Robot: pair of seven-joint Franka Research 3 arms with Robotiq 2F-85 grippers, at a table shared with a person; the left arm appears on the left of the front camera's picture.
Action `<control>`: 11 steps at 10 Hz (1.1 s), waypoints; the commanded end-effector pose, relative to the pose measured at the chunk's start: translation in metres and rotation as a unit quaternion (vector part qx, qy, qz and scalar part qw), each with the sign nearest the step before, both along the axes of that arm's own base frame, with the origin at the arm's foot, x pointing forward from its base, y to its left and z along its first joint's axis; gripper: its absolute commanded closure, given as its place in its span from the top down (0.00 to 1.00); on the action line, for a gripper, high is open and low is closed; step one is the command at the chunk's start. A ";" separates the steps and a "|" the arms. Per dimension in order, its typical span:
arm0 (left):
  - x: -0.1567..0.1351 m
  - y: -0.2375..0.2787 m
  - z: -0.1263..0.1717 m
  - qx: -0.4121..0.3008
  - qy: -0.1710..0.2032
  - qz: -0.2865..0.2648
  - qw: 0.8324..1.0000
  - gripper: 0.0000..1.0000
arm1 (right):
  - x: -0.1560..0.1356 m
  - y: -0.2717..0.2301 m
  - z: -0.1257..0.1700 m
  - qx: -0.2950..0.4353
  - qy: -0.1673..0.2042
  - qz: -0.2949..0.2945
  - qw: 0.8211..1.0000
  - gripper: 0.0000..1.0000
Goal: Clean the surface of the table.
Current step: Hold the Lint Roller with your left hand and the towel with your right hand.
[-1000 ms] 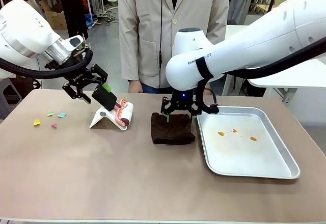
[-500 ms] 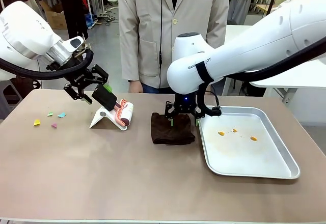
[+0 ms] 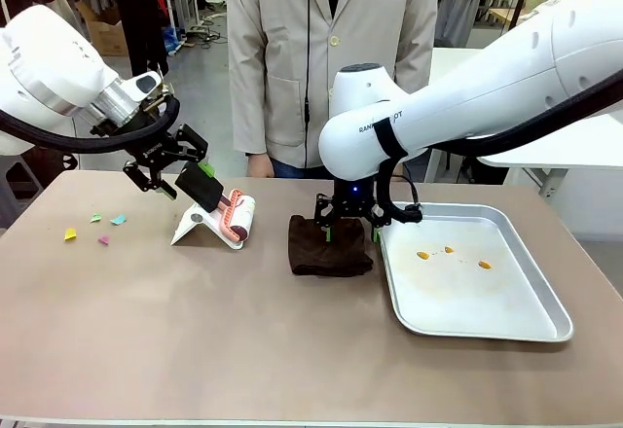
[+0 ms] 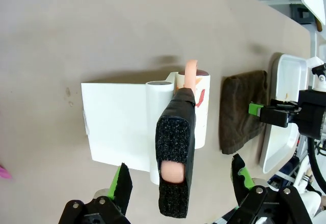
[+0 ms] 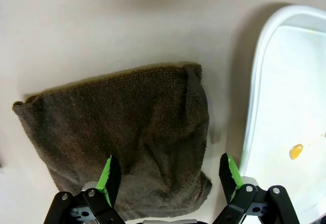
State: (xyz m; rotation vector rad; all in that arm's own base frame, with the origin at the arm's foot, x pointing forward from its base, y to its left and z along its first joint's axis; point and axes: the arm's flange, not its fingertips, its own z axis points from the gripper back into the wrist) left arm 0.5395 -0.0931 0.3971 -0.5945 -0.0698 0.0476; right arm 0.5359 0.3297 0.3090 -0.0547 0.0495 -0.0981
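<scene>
A: Taupe table (image 3: 195,331) lies under the brown cloth (image 3: 329,248). Pincers?
B: Right pincer (image 5: 169,160) spread wide just above the cloth. Left pincer (image 4: 178,168), left of it, gapes around the lint roller handle (image 4: 175,132).

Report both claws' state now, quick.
Left claw: open, straddling the roller handle.
Right claw: open, over the cloth.

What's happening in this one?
Clean-up, nothing picked up yet. The left gripper is open around the black handle of the lint roller, which sits on its white stand. The right gripper is open over the folded brown cloth beside the metal tray. Coloured paper scraps lie on the table near its left end. A person stands at the far side.
</scene>
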 end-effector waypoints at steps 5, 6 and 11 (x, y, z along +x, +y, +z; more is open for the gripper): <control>0.007 -0.004 -0.001 -0.023 -0.029 0.020 0.999 0.32 | 0.006 0.001 0.001 0.043 0.032 0.025 0.998 0.32; 0.007 -0.003 -0.001 -0.026 -0.034 0.018 0.999 0.00 | 0.007 0.002 0.000 0.043 0.034 0.024 0.998 0.00; 0.007 0.000 -0.004 -0.026 -0.016 0.022 0.999 0.00 | 0.008 0.003 -0.002 0.040 0.047 0.026 0.998 0.00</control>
